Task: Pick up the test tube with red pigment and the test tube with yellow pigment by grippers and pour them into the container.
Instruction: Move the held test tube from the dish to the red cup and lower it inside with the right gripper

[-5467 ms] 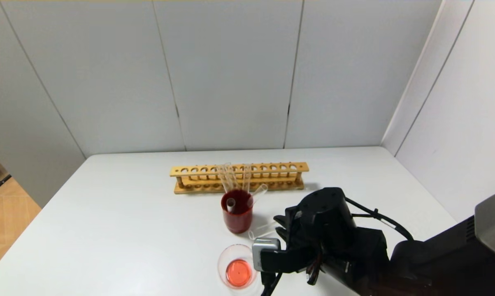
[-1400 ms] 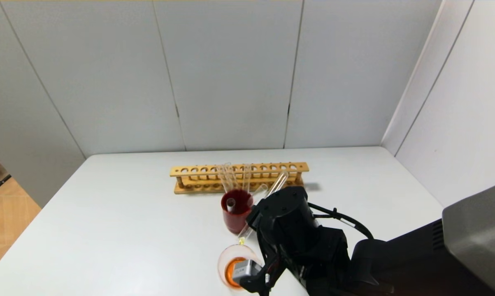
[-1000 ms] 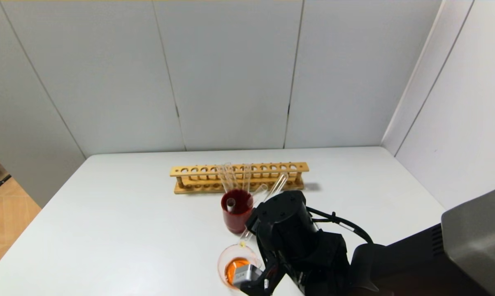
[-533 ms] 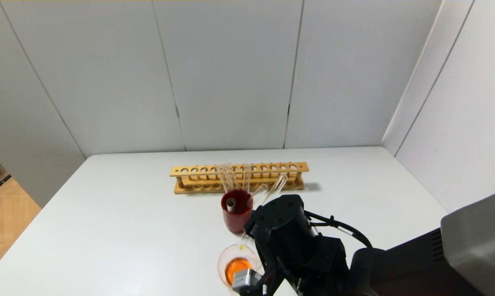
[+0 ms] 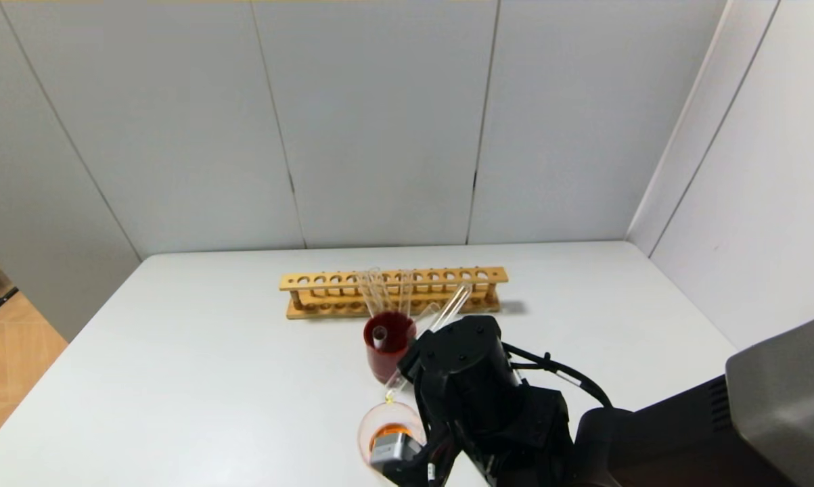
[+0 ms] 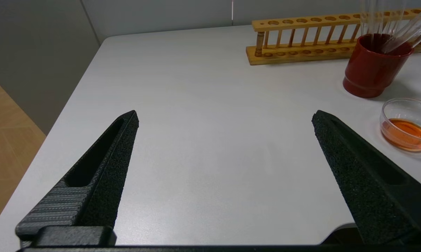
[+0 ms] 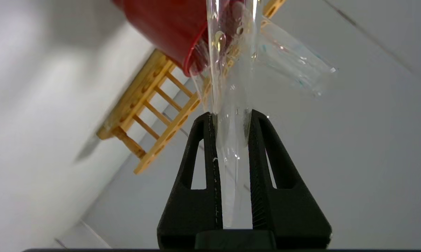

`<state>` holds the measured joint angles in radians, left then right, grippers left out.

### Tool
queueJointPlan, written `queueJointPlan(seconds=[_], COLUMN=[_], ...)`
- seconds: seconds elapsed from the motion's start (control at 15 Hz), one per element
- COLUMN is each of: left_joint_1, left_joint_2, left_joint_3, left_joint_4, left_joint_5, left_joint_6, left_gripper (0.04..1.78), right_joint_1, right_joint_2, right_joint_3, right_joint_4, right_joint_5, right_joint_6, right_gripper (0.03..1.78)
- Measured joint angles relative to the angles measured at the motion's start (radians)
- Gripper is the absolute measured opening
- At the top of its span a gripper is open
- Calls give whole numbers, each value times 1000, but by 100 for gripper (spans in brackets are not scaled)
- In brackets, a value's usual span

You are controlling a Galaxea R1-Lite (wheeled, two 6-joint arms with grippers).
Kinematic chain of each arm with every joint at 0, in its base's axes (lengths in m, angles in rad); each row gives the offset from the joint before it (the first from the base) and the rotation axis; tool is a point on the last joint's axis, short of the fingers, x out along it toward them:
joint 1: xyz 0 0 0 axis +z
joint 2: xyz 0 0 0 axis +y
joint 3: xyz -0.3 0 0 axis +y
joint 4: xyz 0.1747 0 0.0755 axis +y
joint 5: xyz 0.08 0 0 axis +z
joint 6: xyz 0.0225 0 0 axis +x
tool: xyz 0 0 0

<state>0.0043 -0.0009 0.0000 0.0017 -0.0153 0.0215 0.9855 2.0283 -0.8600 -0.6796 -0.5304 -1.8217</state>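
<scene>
White table (image 5: 210,352): wooden rack (image 5: 325,292), red cup (image 5: 385,362), container (image 6: 404,122).

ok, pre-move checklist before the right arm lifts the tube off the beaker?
1. Grip: right gripper shut on the test tube with yellow pigment - ok.
2. Tube mouth over the container, tube tilted mouth-down in the head view - ok.
3. Tube emptied: a yellow drop shows at the mouth and droplets cling inside - not ok.
4. Container upright, orange liquid inside - ok.
5. Clearance from the red cup holding other tubes: close beside the held tube; contact - cannot tell.
6. Left gripper open, over bare table, out of the way - ok.
</scene>
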Motion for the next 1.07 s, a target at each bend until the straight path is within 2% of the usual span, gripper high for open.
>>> queueJointPlan(seconds=[0.13,0.27,0.4,0.53,0.8,0.93,1.07], left_joint_1=[0,0,0,0,0,0,0], left_joint_2=[0,0,0,0,0,0,0], left_joint_3=[0,0,0,0,0,0,0], left_joint_4=[0,0,0,0,0,0,0], left_joint_5=[0,0,0,0,0,0,0], left_joint_6=[0,0,0,0,0,0,0], left_gripper=[175,175,175,175,175,175,175], right_joint_1=[-1,0,7,18,11,-17,-27], right_joint_2=[-9,-23,-42,-61,-81,-85,-77], right_joint_3=[1,4,-7,-26,-40,14,112], right_joint_4=[-4,-7,-22,-75,-321,-468,-608], right_joint_5=[2,4,15,23,19,12,-4], right_joint_6=[149,354,601,881,1436,1652,1798], right_gripper=[32,32,32,32,32,32,32])
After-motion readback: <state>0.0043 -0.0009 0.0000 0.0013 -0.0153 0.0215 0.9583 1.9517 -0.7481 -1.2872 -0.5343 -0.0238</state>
